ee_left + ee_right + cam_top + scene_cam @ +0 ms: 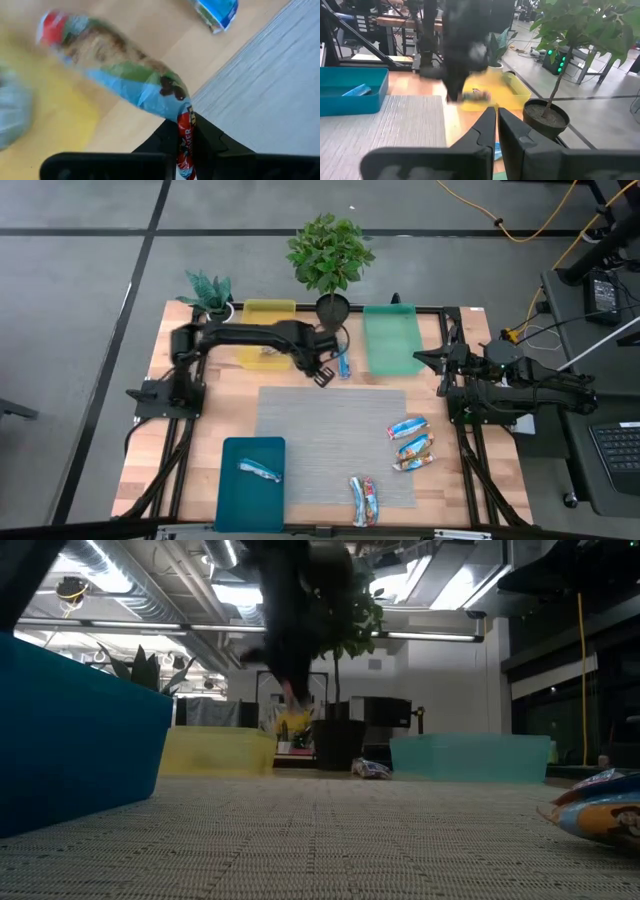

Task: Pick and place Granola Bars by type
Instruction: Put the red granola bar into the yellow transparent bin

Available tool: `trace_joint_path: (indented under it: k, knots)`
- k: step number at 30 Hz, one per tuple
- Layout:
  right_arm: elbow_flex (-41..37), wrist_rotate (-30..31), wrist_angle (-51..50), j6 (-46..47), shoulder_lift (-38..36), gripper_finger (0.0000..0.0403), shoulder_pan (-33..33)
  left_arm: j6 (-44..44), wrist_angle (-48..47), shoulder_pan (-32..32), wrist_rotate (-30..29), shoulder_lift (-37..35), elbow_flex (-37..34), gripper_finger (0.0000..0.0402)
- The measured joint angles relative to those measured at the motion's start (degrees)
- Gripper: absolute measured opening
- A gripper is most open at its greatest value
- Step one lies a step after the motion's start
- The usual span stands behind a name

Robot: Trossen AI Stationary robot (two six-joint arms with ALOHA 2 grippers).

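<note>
My left gripper (186, 150) is pinched tight on a shiny wrapped granola bar (120, 75), blue-green w/ a red end and brown grain print; it's held by one end and hangs over bare wood btwn the flat yellow plastic tray (268, 330) and the grey woven mat (335, 445), near the far edge of the table. My right gripper (497, 122) waits at the right side beside the pale green tray (390, 338), fingers pressed together, nothing in them. Progress, as I judge it: early-to-mid. One light-blue bar (260, 470) lies in the deep teal tray (235, 500), and sth wrapped sits in the yellow one, can't tell what exactly. Left to sort: a blue bar (344, 366) on the wood just beside the black plant pot (333, 308), three bars (411, 442) on the mat's right side, and a pair (365, 500) at the mat's near edge. Green tray looks unused so far.
</note>
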Motion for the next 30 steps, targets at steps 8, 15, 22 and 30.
trace_joint_path:
  k: [8, 15, 22, 30]
  knots:
    - [-0.01, 0.00, 0.00, -0.93, 0.00, 0.0023, 0.00, -0.22, -4.84, 0.00, -8.26, -13.98, 0.00, 0.0023]
    - [-0.01, 0.00, 0.00, -0.71, 0.00, 0.0023, 0.00, 0.55, -4.95, 0.00, -12.44, -18.73, 0.00, 0.0024]
    - [-0.01, 0.00, 0.00, -0.71, 0.00, 0.0023, 0.00, 3.01, -4.93, 0.49, -15.33, -19.50, 0.00, 0.0024]
    - [-0.01, 0.00, 0.00, -0.69, 0.00, 0.0023, -0.02, 5.53, -4.09, 6.86, -18.16, -26.28, 0.00, 0.0024]
